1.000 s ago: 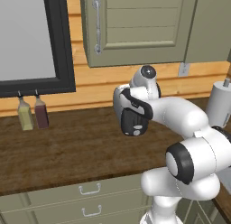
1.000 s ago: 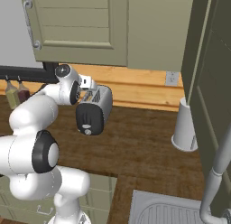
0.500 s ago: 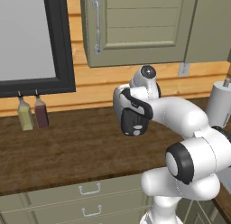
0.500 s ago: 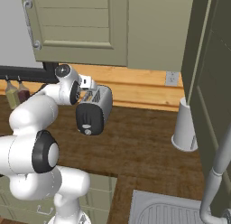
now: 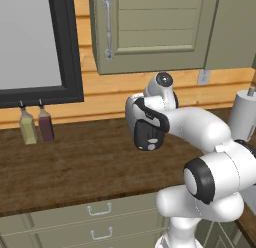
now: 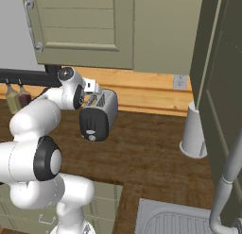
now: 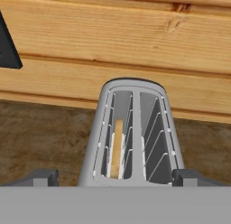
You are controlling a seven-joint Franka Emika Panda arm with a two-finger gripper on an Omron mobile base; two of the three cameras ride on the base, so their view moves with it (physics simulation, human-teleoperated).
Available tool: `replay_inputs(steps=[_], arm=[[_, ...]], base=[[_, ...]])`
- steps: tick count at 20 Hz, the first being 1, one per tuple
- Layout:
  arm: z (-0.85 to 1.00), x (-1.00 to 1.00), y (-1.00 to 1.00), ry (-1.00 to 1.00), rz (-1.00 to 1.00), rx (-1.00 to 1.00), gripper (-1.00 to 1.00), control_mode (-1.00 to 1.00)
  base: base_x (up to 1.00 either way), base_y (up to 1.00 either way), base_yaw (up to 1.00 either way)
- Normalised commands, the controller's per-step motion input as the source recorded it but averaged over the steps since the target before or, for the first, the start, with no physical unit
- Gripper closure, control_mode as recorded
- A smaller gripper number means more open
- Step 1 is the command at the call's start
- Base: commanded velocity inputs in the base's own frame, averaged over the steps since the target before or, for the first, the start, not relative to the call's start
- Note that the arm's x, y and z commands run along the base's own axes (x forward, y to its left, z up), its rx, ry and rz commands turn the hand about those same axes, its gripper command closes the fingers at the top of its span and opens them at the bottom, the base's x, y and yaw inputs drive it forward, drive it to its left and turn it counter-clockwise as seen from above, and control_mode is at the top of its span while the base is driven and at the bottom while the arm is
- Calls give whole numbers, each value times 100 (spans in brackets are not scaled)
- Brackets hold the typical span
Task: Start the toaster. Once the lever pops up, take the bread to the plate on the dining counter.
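Jaws spread wide, gripper empty, one fingertip either side of the toaster just below. Nothing has shifted in the last second: arm parked, lever on the black end panel apparently pressed down, so toasting has likely begun. One bread slice down in the left of two slots. Left of the toaster, two bottles; right, one paper roll.
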Motion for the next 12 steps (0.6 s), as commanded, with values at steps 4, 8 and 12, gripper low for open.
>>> replay_inputs(steps=[4, 8, 12], arm=[[0, 0, 0, 0, 0, 0, -100, -100], [0, 0, 0, 0, 0, 0, -100, -100], [0, 0, 0, 0, 0, 0, -100, -100]], base=[[0, 0, 0], [0, 0, 0], [0, 0, 0]])
